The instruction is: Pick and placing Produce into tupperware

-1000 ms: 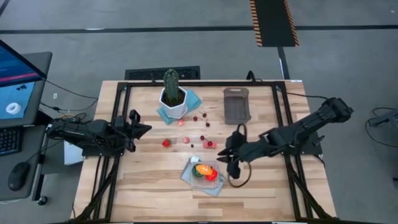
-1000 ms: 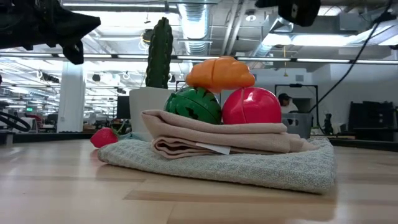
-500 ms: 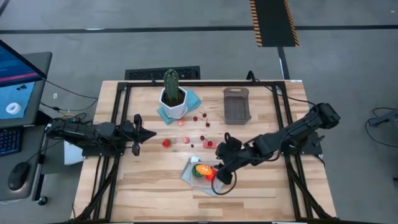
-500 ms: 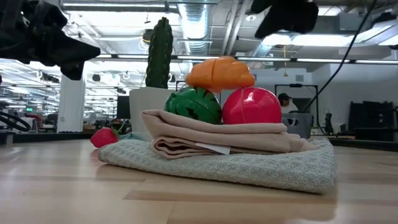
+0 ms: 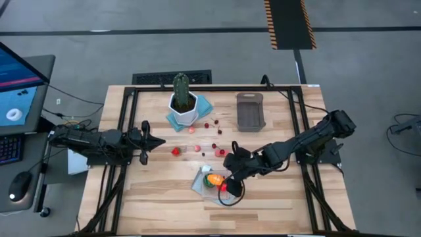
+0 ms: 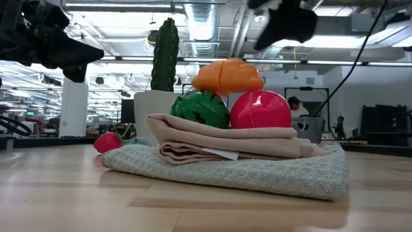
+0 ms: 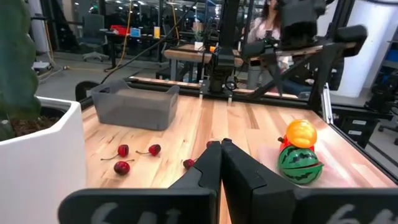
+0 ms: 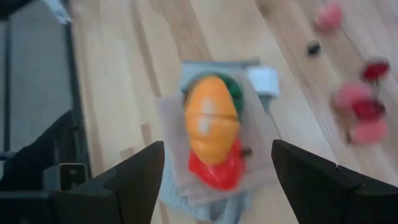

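Nothing is packed yet: the tub sits bare near the worktop's far edge, berries scattered mid-worktop, while the right tool, fingers spread, hovers over the orange piece stacked on the cloth near the front edge; the left tool waits pressed together.

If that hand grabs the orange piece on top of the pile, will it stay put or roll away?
The orange piece looks smooth and rounded, probably slippery. Perched on the green and red pieces atop a soft folded cloth, it may roll off or topple them. The right hand hovers above, open.
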Action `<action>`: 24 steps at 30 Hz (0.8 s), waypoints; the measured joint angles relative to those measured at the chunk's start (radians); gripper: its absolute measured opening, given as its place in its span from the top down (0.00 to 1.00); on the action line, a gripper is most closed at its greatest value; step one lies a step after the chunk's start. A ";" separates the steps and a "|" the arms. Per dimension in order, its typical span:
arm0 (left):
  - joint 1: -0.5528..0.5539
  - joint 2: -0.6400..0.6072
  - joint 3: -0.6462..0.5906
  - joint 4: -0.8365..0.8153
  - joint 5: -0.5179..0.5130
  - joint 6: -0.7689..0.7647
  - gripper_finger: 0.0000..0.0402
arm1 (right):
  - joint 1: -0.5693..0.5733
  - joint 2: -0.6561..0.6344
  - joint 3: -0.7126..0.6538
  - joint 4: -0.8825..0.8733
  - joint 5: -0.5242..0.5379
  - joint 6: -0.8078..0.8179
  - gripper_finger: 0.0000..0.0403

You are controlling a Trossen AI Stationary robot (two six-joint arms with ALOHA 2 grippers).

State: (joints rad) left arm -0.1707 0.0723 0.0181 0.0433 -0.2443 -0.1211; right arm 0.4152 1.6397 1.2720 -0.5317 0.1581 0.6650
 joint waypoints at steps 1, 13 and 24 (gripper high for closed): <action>0.000 0.000 0.000 0.000 0.000 0.000 1.00 | -0.001 0.002 0.000 0.016 -0.001 -0.012 0.20; 0.000 0.000 0.002 -0.007 -0.001 0.001 1.00 | -0.021 0.004 -0.001 0.125 0.013 -0.097 0.20; 0.000 0.000 0.002 -0.008 -0.003 0.005 1.00 | -0.020 0.083 -0.004 0.164 -0.033 -0.141 0.20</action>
State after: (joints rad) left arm -0.1706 0.0724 0.0204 0.0353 -0.2478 -0.1156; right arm 0.3953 1.7225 1.2685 -0.3677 0.1249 0.5241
